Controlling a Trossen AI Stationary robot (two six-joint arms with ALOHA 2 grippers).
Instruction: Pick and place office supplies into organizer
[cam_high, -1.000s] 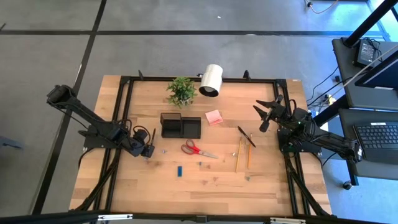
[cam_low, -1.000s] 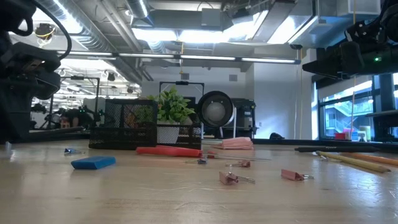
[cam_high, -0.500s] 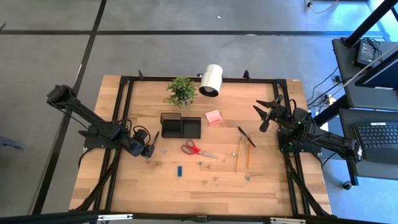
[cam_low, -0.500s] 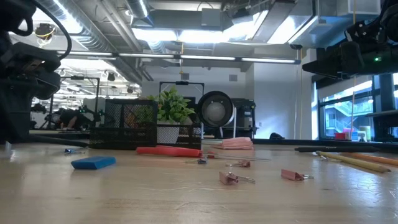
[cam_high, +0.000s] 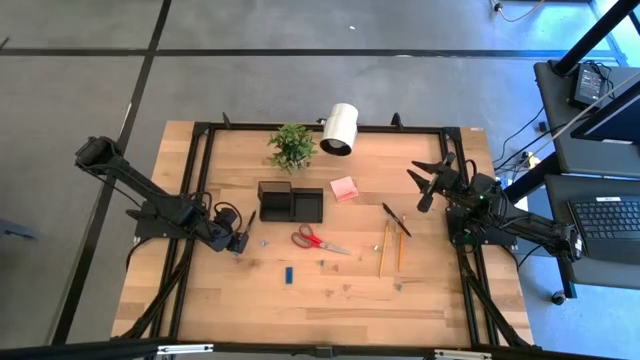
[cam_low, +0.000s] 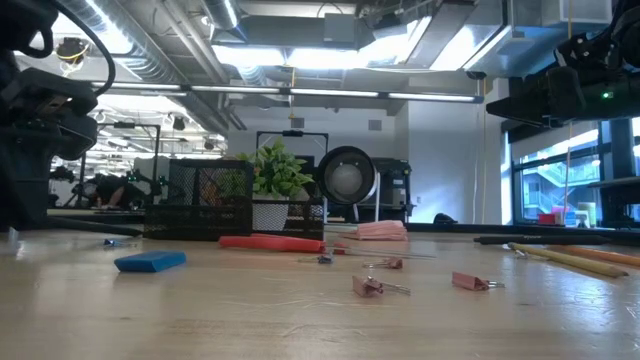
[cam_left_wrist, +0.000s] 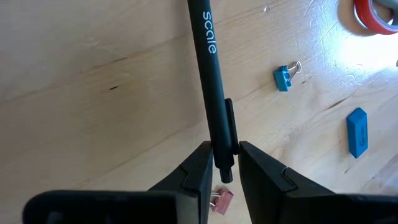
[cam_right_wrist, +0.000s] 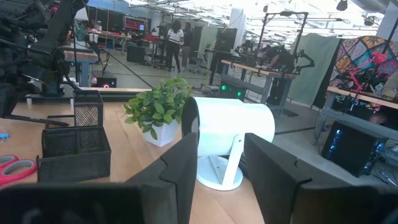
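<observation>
My left gripper (cam_high: 242, 236) is near the table's left edge, just left of the black organizer (cam_high: 291, 202), and is shut on a slim black pen (cam_high: 251, 221) marked "scale" (cam_left_wrist: 208, 56). My right gripper (cam_high: 428, 186) hangs open over the right side, clear of everything. Lying flat on the wood are the red-handled scissors (cam_high: 318, 239), a blue block (cam_high: 287, 273), a pink pad (cam_high: 344, 188), two yellow pencils (cam_high: 391, 248), another dark pen (cam_high: 396, 218) and small clips (cam_low: 372, 287). My left gripper pinches the pen between its two fingers (cam_left_wrist: 200, 167) at the clip end (cam_left_wrist: 222, 157), with the fingers lying across it. The rest of the pen reaches forward from the fingers toward the organizer, past a blue clip (cam_left_wrist: 283, 77).
A potted plant (cam_high: 292, 147) and a white lamp (cam_high: 340, 128) stand at the far edge behind the organizer. The black table frame (cam_high: 200, 160) runs along the sides. Bare wood lies along the near edge. People show in the room beyond.
The pen in my left gripper has swung round: it now shows in the high view pointing toward the organizer, and as a dark level line at the left of the low view. The right arm has kept still.
</observation>
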